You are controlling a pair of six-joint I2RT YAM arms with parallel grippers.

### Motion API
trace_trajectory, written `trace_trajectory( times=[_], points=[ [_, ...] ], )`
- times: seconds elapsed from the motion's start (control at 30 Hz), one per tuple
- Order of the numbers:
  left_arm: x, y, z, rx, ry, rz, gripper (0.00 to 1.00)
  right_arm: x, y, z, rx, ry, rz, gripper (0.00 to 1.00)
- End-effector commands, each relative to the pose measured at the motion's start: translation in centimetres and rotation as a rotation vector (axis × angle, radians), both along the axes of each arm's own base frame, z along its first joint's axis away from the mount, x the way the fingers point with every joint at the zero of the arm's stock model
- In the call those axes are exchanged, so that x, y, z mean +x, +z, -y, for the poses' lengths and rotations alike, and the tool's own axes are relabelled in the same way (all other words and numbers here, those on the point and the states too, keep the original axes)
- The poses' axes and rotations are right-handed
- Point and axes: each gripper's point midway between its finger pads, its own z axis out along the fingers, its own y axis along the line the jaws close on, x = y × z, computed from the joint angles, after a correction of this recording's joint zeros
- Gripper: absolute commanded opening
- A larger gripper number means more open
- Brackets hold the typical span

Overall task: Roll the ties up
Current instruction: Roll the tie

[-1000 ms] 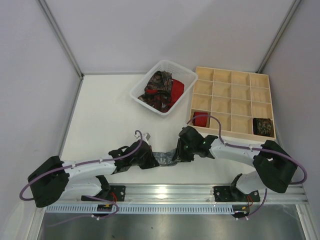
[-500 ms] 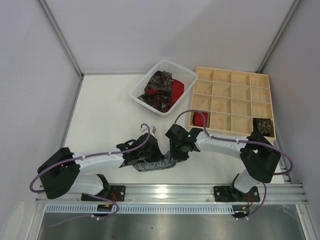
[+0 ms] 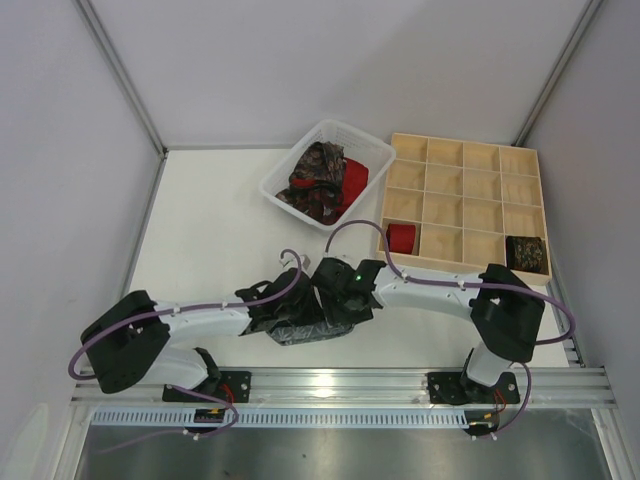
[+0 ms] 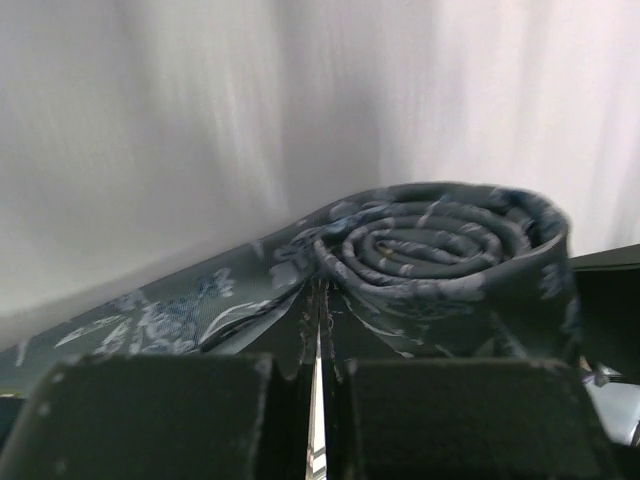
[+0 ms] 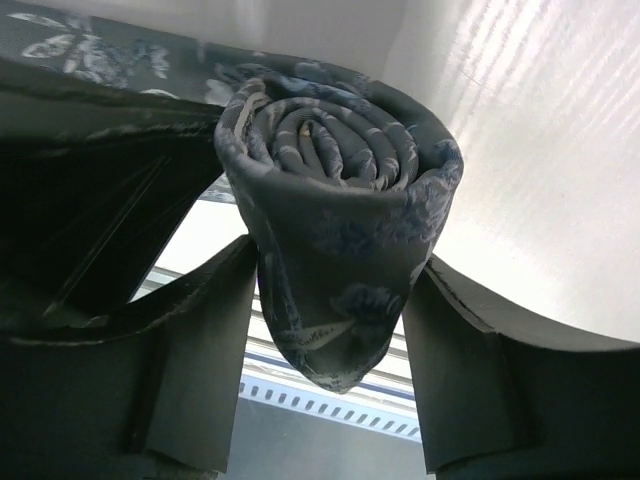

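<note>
The right gripper point(image 3: 336, 312) has slid toward 9 o'clock across the bench point(image 3: 210, 230), closing the gap until it sits just beside the left gripper point(image 3: 296, 318). The grey tie point(image 3: 305, 333) is now in a tight roll at its right end, with the rest still flat to the left. The right arm point(image 3: 440, 292) has swung its elbow toward 10 o'clock, leaving the red roll point(image 3: 401, 236) in the tray point(image 3: 520, 155) uncovered.

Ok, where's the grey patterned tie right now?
In the top view the grey tie sits near the middle of the front edge of the table, mostly rolled, gripped between the left end effector and the right end effector.
</note>
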Motion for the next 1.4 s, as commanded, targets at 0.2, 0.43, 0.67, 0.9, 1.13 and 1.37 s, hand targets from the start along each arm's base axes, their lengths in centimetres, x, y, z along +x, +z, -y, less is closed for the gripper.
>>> trace_trajectory(
  times=[0.2,0.43,0.67,0.9,1.13,1.37],
  points=[
    [-0.1,0.1,-1.0,-0.025,0.033,0.014,0.01,1.7,2.2,-2.9,0.058,0.19,0.193,0.72],
    [-0.1,-0.3,-1.6,-0.015,0.051,0.009,0.0,1.3,3.5,-4.4,0.08,0.303,0.27,0.76],
    [-0.4,-0.8,-2.7,0.014,0.071,-0.003,0.01,1.3,4.9,-4.9,0.121,0.371,0.361,0.76],
    [-1.2,-0.2,-4.1,0.019,0.091,-0.01,0.01,0.8,3.6,-4.7,0.138,0.416,0.374,0.76],
    [-2.1,0.2,-6.1,0.059,0.149,-0.037,0.01,0.7,3.6,-5.2,0.204,0.439,0.406,0.76],
    [-3.6,-0.7,-8.3,0.145,0.183,-0.106,0.0,1.4,4.2,-5.2,0.219,0.428,0.431,0.77]
  ],
)
